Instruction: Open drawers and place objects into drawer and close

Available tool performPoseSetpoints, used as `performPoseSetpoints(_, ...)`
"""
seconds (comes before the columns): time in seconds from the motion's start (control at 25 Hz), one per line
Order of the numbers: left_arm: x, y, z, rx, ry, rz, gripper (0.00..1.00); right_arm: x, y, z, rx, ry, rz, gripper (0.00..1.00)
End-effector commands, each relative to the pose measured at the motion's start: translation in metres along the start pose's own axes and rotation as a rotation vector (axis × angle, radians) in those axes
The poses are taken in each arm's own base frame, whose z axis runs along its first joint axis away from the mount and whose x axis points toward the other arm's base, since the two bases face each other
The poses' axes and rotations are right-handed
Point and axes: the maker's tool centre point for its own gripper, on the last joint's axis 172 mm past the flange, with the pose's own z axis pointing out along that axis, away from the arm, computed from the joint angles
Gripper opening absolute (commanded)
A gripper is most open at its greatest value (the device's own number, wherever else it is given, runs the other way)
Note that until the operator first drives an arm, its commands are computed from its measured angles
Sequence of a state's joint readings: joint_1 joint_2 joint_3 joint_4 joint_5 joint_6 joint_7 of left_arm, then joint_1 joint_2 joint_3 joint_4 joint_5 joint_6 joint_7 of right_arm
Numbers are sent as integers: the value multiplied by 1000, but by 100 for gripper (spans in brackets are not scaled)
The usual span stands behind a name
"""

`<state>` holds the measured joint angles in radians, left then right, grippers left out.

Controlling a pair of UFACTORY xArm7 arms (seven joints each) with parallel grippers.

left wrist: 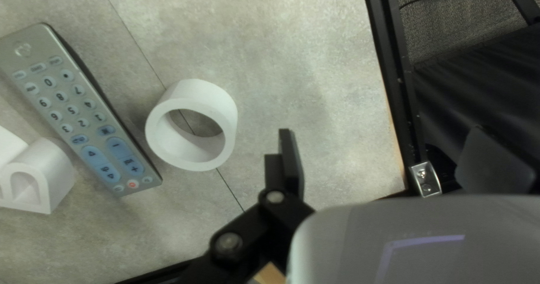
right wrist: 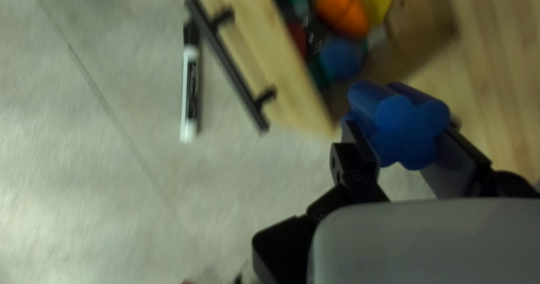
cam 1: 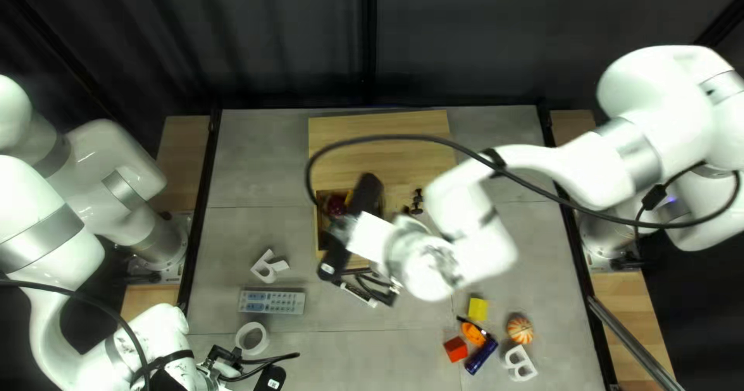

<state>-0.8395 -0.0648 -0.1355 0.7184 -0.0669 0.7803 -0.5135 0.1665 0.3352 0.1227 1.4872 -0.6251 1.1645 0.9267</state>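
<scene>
Grips blue flower-shaped block in right gripper, beside open drawer; shows left gripper released, near white ring

The wooden drawer stands open, its dark bar handle outward, orange, yellow and blue pieces heaped inside. A glossy blue flower-shaped block is held near the drawer's front corner. Before the drawer lies a white, black-capped marker. Left of the drawer, nearer the bench's front, are a grey remote, white ring and white letter; rightward, a yellow block, red block and striped ball.
</scene>
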Motion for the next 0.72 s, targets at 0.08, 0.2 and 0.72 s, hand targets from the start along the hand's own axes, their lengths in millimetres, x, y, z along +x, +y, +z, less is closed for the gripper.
performPoseSetpoints(0.08, 0, 0, 0, 0, 0, 0, 100, -16, -4, 3, 7, 2, 11, 100)
performPoseSetpoints(0.2, 0, 0, 0, 0, 0, 0, 100, -54, -15, -14, 28, -30, 27, 100)
performPoseSetpoints(0.72, 0, 0, 0, 0, 0, 0, 100, -252, -95, -73, 97, -320, 80, 100)
